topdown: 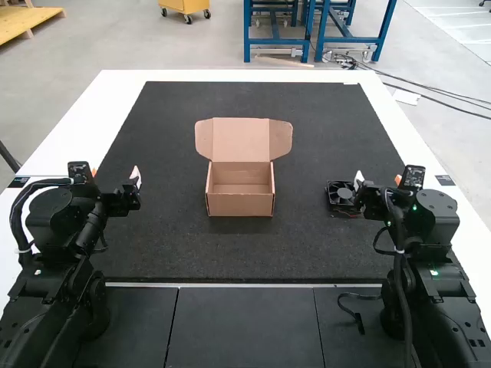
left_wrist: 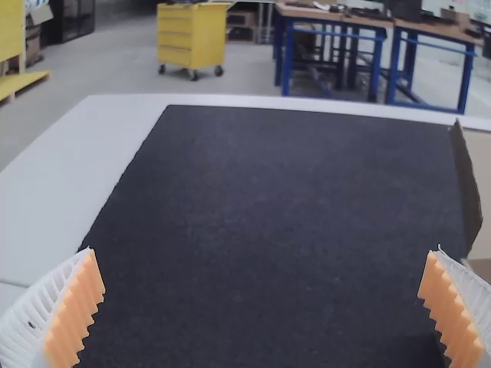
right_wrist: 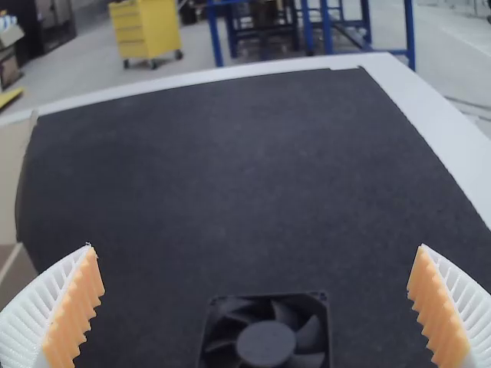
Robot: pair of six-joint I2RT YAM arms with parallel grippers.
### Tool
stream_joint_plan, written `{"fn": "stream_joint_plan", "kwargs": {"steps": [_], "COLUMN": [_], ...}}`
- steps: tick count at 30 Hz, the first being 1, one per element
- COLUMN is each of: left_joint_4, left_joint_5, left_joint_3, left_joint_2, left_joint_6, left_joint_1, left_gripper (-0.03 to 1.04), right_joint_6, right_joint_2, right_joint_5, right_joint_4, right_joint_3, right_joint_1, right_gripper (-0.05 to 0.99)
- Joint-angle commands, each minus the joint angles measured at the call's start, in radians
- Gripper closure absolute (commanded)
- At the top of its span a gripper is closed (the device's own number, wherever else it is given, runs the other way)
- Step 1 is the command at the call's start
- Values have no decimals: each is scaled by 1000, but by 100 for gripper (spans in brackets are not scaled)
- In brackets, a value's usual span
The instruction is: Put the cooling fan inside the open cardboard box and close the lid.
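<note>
Black mat (topdown: pixel 192 253): cooling fan (right_wrist: pixel 265 337) sits between the wide-open, empty fingers of right gripper (right_wrist: pixel 254 253); lower squarely, pinch frame. Left gripper (left_wrist: pixel 262 257) likewise spread, empty.

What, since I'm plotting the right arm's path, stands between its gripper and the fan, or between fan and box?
Nothing visible. The cooling fan lies just ahead of the open right gripper; only bare mat separates it from the open cardboard box.

Fan (right_wrist: pixel 265 333) — lower part cut off; box (left_wrist: pixel 468 192) — mostly cropped.
</note>
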Motion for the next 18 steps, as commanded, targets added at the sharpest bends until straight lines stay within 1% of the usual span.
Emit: {"fn": "stream_joint_plan", "kwargs": {"steps": [1, 6, 7, 9, 10, 11, 14, 16, 18], "left_joint_4": [13, 13, 24, 78, 98, 99, 110, 159, 182], "left_joint_5": [-9, -8, -8, -15, -18, -18, -20, -35, -38], "left_joint_3": [-4, -6, -4, -4, -4, -4, -4, 2, 26], "left_joint_2": [-9, -9, -9, -9, -9, -9, -9, -9, -9], "left_joint_6": [-2, -2, -7, -8, -10, -8, -5, 2, 6], "left_joint_1": [-4, -1, -1, 1, -1, 1, 1, 1, 1], "left_gripper": [4, 4, 4, 4, 4, 4, 4, 4, 4], "right_joint_6": [-6, -3, 4, 6, 6, 6, 6, 6, -5], "right_joint_2": [-13, -13, -13, -12, -12, -12, -13, -13, -13], "right_joint_5": [20, 20, 22, 53, 54, 59, 63, 71, 73], "right_joint_4": [1, 7, 19, 59, 63, 68, 120, 194, 248], "right_joint_3": [-149, -149, -149, -149, -149, -147, -149, -149, -141], "right_joint_1": [-8, -7, -8, -7, -8, -8, -8, -8, -8], "right_gripper": [2, 2, 2, 2, 2, 2, 2, 2, 2]}}
